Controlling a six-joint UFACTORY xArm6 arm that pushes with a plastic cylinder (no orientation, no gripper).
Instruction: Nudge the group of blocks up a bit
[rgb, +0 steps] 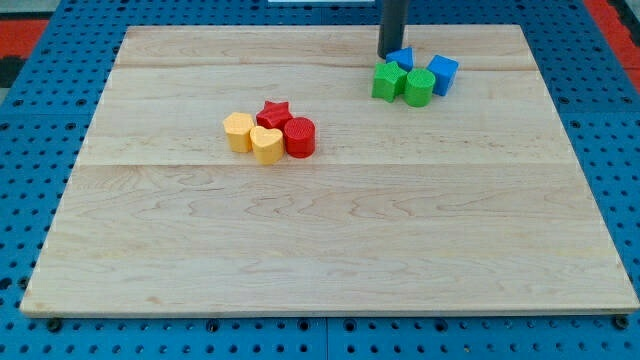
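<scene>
Rod comes down from the top edge of the frame, right of centre. My tip (389, 55) sits on the table (330, 250) at the upper left of the green/blue cluster, touching or just beside the smaller blue block (401, 58); can't tell which. No gripper on this rig, just the bare rod, so nothing to spread or pinch.

Cluster one, upper right of the frame:
- green star-ish block (387, 81), left side, just below my tip
- green cylinder (419, 88), touching the green star's right side
- blue cube (443, 73), far right, against the green cylinder
- the smaller blue block at the back, partly hidden by the rod and the green pieces, triangular

All four packed tight, near the table's top edge.

Cluster two, left of centre in the frame, well apart from my tip:
- red star (273, 113) at the back
- red cylinder (299, 137), right side
- yellow heart (265, 144), front middle, touching the red cylinder
- yellow block (238, 131), left side, roughly hexagonal, against the heart

Also packed tight.

Table is a light wood board on a blue pegboard (40, 40).
</scene>
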